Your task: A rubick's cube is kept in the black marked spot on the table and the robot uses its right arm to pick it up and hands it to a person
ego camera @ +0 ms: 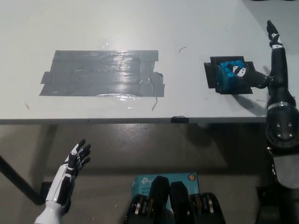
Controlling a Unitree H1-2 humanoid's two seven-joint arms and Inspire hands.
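The Rubik's cube [229, 76], its visible faces blue, sat on the black marked spot [211, 74] near the table's [140, 28] right edge. The right hand [267, 70] hovered over it with fingers [241, 71] spread, grasping nothing. The left hand [77, 157] hung below the table, fingers released.

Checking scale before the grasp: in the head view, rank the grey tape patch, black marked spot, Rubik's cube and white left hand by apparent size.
1. Grey tape patch.
2. White left hand.
3. Black marked spot.
4. Rubik's cube.
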